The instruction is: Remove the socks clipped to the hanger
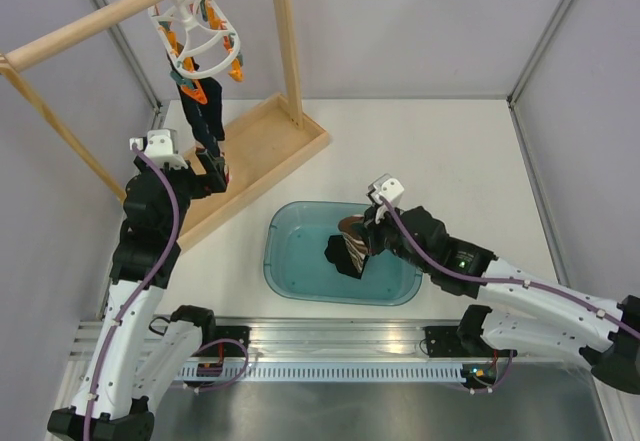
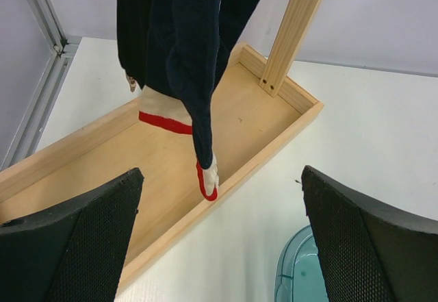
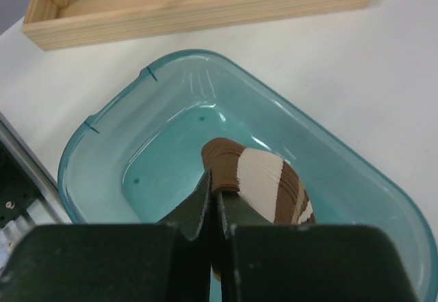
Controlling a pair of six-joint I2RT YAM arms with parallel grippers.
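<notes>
- While the right gripper (image 3: pixel 213 213) was clenched tight on a brown-and-white striped sock (image 3: pixel 263 175) above the teal bin (image 3: pixel 102 120), the other arm was the one lined up for the next pull.
- Left gripper (image 1: pixel 213 169) was spread wide with nothing in it, sitting just in front of the dark socks (image 1: pixel 200 111) clipped to the white hanger (image 1: pixel 195 26) on the wooden rack (image 1: pixel 270 141).
- Key bit: those socks hung straight down, long axis vertical, cuffs up at the clips and toes level with the open jaws.
- From the left wrist view, the lowest red-and-white toe (image 2: pixel 209 179) dangled ahead of the fingers (image 2: pixel 68 240), roughly centred on the gap but not between them yet.
- My guess: the left arm needs to nudge forward and up so the fabric drops between the pads, then close and tug down along the sock's length.
- Right arm was well apart from the hanger, so left was clearly nearer.
</notes>
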